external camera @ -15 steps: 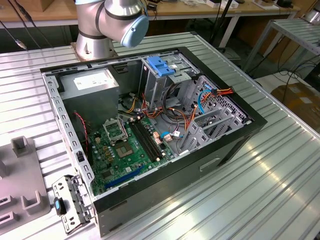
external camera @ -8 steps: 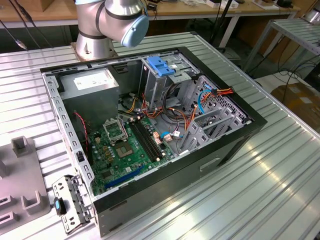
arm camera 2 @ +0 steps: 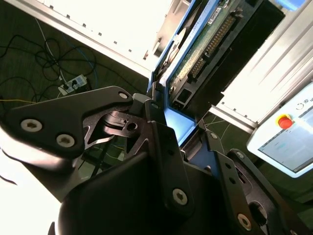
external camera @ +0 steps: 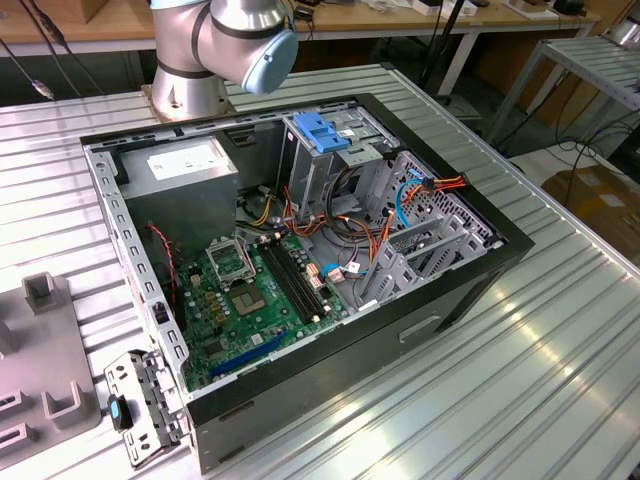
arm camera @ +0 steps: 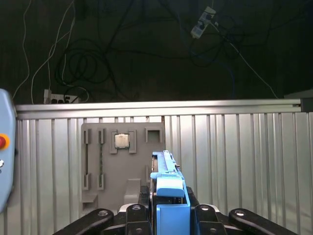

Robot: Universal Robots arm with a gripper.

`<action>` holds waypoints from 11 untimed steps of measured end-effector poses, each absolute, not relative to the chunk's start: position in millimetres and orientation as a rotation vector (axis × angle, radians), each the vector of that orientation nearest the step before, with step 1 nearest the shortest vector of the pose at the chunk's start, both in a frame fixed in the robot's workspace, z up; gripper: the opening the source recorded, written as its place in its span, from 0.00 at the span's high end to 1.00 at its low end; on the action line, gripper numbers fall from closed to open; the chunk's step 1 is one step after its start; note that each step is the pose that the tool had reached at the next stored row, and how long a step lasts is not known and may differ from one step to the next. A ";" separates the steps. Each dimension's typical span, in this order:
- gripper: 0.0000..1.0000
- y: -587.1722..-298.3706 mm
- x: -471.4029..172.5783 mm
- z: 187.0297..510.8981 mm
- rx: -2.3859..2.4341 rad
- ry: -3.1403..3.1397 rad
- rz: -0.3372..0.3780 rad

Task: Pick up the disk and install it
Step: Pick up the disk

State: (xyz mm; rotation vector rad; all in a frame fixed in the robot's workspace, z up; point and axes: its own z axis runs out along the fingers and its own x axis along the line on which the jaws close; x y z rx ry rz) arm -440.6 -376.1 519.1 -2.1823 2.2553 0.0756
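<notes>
The disk (arm camera: 168, 188) stands edge-on between my black fingers (arm camera: 139, 215) in the first wrist view, its blue plastic rail facing the camera. In the second wrist view the disk (arm camera 2: 205, 44) shows its green circuit board and a blue side rail, reaching away from the gripper (arm camera 2: 168, 122). The gripper (arm camera: 168, 218) is shut on the disk and holds it in the air above the ribbed metal table (arm camera: 234, 147). The open computer case (external camera: 300, 250) lies on its side in the exterior view, with the blue-topped metal cage (external camera: 325, 135) near its far wall.
A grey fixture tray (arm camera: 122, 161) holding a small square chip lies on the table below the disk; it also sits at the exterior view's left (external camera: 40, 350). A grey box with a white sticker (external camera: 190, 165) fills the case's far corner. A pendant with a red button (arm camera 2: 288, 132) hangs nearby.
</notes>
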 end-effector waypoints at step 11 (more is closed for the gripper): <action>0.63 -376.2 -432.3 519.1 -2.182 2.255 0.076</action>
